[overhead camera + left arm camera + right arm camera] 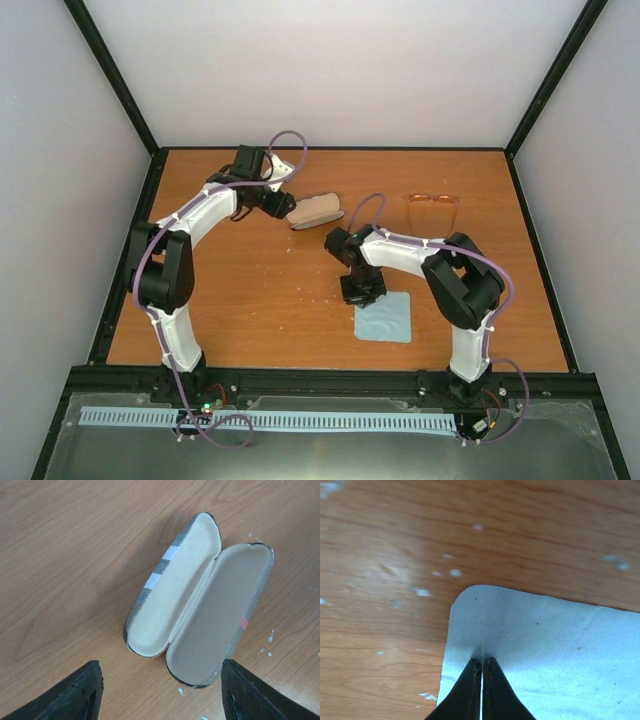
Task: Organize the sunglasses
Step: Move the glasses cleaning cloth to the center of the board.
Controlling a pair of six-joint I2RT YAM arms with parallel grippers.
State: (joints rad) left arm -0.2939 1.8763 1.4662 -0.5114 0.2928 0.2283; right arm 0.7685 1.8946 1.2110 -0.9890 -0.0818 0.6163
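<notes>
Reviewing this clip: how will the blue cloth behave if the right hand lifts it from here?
Probably floppy: the blue cloth looks thin and lies flat, puckering toward the shut right hand, so it should drape rather than hold shape. Likely light. Pushed instead, it may bunch or slide on the smooth table.

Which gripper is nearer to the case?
Left. The left gripper is right beside the case, jaws open toward it. The right gripper is farther away, shut on the cloth.

Sunglasses (432,207) were too small overhead to show frame detail, cloth (560,655) was cut off at right wrist view's right and bottom edges, one corner lay hidden under right jaws.
</notes>
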